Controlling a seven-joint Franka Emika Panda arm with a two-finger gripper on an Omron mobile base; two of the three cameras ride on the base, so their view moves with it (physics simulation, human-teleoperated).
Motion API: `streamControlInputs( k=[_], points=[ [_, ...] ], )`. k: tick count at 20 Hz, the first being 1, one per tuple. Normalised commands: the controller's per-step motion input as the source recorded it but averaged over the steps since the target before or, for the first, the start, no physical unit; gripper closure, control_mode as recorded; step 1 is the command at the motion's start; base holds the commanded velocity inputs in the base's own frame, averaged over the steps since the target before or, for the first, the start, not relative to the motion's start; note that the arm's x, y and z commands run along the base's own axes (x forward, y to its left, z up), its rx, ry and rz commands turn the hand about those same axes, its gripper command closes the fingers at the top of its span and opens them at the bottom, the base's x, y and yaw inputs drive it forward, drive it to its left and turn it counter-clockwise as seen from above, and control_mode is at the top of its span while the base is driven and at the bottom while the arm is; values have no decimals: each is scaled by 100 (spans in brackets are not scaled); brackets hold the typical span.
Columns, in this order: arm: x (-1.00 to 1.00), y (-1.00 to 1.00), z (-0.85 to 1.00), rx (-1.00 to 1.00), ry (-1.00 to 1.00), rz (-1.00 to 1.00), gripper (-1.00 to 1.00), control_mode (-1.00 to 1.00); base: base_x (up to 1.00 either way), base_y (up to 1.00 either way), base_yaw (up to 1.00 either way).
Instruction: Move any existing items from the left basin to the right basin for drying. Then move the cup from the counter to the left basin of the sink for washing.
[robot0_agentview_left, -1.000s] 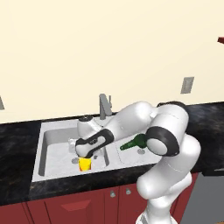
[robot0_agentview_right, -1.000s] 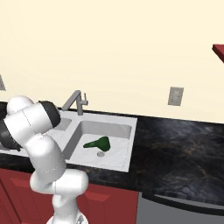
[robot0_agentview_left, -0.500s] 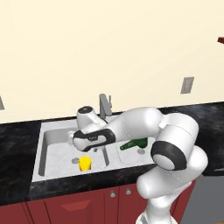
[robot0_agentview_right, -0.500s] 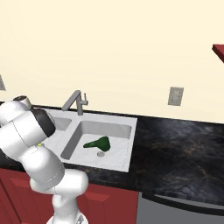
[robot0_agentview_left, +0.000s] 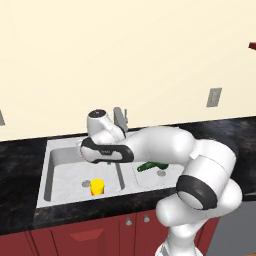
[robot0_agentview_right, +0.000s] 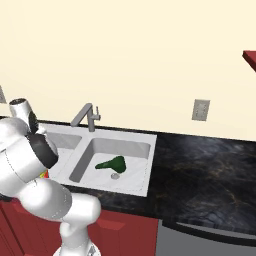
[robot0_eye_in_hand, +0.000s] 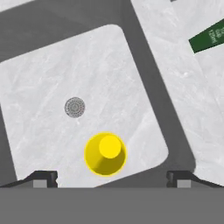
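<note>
The yellow cup (robot0_agentview_left: 97, 186) stands upright on the floor of the left basin (robot0_agentview_left: 65, 165), near its front edge and beside the round drain (robot0_eye_in_hand: 75, 107). In the hand view the cup (robot0_eye_in_hand: 105, 154) sits just above my gripper (robot0_eye_in_hand: 111, 178), whose two fingertips are set wide apart and open, with nothing between them. My hand (robot0_agentview_left: 100, 150) hovers above the left basin (robot0_eye_in_hand: 52, 78), clear of the cup. The dark green bottle (robot0_agentview_left: 152, 166) lies in the right basin (robot0_agentview_right: 130, 150), next to its drain; the bottle (robot0_agentview_right: 112, 163) lies flat, and its end (robot0_eye_in_hand: 210, 37) shows at the hand view's upper right.
The grey faucet (robot0_agentview_left: 120, 117) rises behind the sink's divider (robot0_eye_in_hand: 153, 87), close behind my wrist. Black speckled counter (robot0_agentview_right: 200, 170) runs around the sink, over dark red cabinets. A wall outlet (robot0_agentview_left: 214, 97) is on the cream wall to the right.
My hand has risen from the cup, which now stands alone in the left basin. The arm's elbow has swung down and right. The green bottle has not moved.
</note>
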Motion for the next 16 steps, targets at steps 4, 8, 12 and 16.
streamControlInputs(
  k=[4,8,12,16],
  points=[
    [-4,0,49,0,0,0,-100,-100,0,0,0],
    [-3,0,40,0,0,0,-100,-100,0,0,0],
    [-3,0,34,0,0,0,-100,-100,0,0,0],
    [-3,1,21,0,0,0,-100,-100,0,0,0]
  ],
)
